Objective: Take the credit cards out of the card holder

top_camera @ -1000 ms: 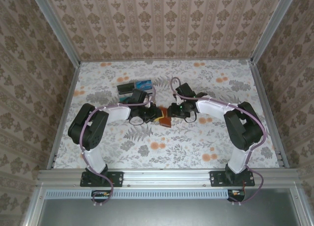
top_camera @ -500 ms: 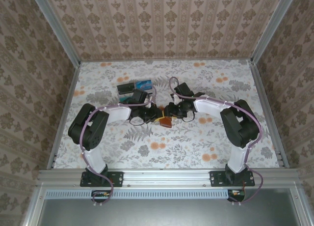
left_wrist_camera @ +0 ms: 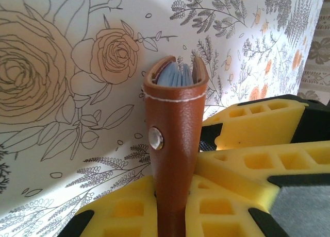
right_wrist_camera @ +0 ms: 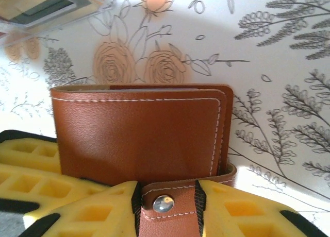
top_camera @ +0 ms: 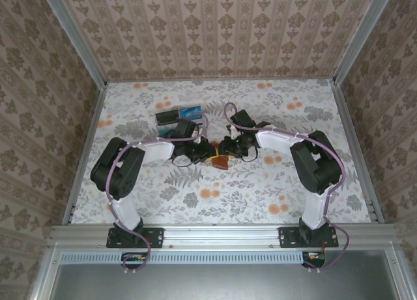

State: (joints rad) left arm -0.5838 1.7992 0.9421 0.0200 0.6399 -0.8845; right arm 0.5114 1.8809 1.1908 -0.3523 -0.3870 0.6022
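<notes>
A seemingly clear tray (top_camera: 179, 113) sits on the floral table (top_camera: 293, 182).

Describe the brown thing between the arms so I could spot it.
On the flowered table, find where the left hand and right hand meet in the middle. Between them is a small brown leather card holder, white-stitched with a metal snap, unlike the clear plastic tray behind.
</notes>
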